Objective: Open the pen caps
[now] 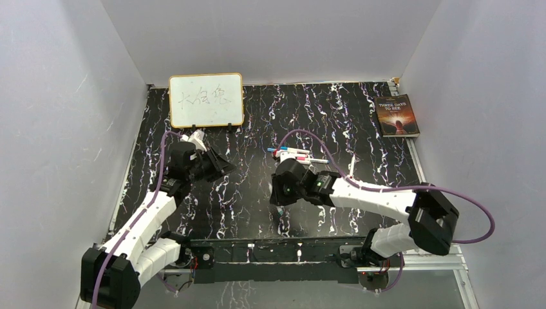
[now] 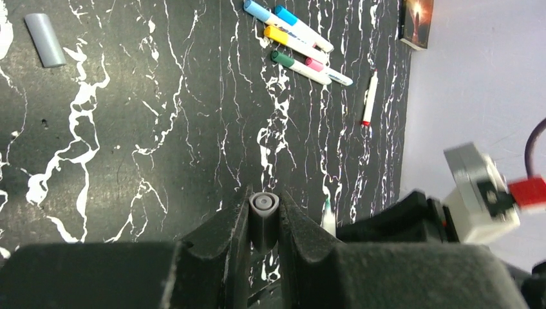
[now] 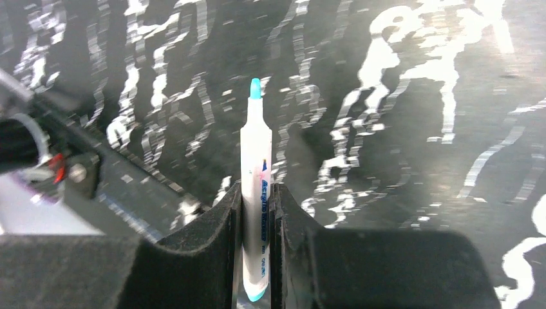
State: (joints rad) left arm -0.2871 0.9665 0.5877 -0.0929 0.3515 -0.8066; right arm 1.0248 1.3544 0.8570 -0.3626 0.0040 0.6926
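My left gripper [image 2: 264,201] is shut on a short grey cap [image 2: 264,222] and holds it above the table; it also shows in the top view [image 1: 222,166]. My right gripper [image 3: 256,190] is shut on a white pen [image 3: 255,148] whose bare teal tip points away from it. The top view has this gripper [image 1: 278,194] at the table's middle, apart from the left one. Several capped pens [image 2: 296,40] with blue, yellow, green and pink caps lie in a bunch, also visible in the top view [image 1: 296,154]. A white pen with a red end [image 2: 368,98] lies alone beside them.
A second grey cylinder [image 2: 45,40] lies loose on the black marbled table [image 1: 257,116]. A framed whiteboard [image 1: 206,100] stands at the back left. A book [image 1: 396,116] lies at the back right. Grey walls close in both sides.
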